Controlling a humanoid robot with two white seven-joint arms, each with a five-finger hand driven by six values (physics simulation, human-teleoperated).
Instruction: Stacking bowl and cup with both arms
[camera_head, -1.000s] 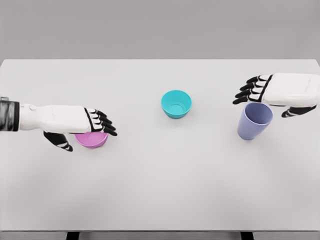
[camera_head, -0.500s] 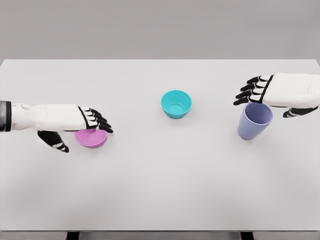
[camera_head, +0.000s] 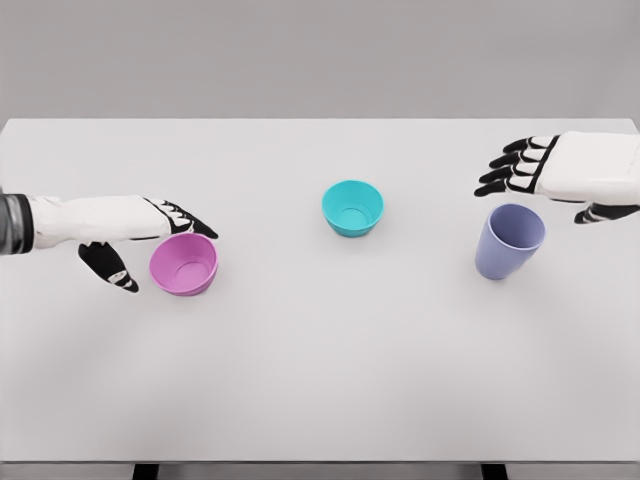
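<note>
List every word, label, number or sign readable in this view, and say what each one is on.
None: no readable text shows anywhere.
The pink bowl, teal bowl and purple cup are plain, without labels.
The table bears no marks.
The left robot hand and right robot hand show only black and white panels, no lettering.

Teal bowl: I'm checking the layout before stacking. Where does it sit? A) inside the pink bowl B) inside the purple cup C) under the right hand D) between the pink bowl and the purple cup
D: the teal bowl stands alone mid-table, pink bowl to its left, purple cup to its right.
</note>
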